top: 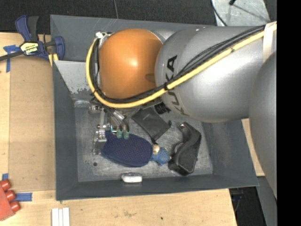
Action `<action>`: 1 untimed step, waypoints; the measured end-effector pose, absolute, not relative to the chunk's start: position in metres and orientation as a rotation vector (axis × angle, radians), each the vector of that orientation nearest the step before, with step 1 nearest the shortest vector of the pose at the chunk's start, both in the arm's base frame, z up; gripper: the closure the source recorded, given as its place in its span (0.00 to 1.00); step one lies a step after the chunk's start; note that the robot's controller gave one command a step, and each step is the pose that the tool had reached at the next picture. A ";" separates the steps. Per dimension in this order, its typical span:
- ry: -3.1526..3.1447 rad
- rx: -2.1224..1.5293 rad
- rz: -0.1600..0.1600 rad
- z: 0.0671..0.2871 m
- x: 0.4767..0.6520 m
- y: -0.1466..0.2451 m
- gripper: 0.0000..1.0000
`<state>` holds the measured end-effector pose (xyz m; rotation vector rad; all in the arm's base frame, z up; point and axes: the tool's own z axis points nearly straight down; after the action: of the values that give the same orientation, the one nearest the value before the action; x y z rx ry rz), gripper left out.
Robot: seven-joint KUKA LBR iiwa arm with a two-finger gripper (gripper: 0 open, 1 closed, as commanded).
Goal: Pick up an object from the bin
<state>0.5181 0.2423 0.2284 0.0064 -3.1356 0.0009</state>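
My gripper (112,135) hangs below the orange dome at the left middle of the bin, open. One metal finger (99,138) stands left of a dark blue oval mesh pad (129,151). The other finger, green-tipped (123,134), rests at the pad's upper edge. The pad's left end shows between the fingers. A small light blue piece (161,157) lies at the pad's right end. A dark grey flat square (151,122) lies just right of the gripper, partly under the arm.
A black curved chunky object (186,149) lies at the right of the bin floor. A small white oblong piece (131,177) sits by the front wall. The arm and dome cover the back half of the bin.
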 end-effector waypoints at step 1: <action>-3.144 0.000 -0.002 0.233 0.520 0.241 1.00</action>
<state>0.5202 0.2406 0.2334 -0.0004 -3.1440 -0.0020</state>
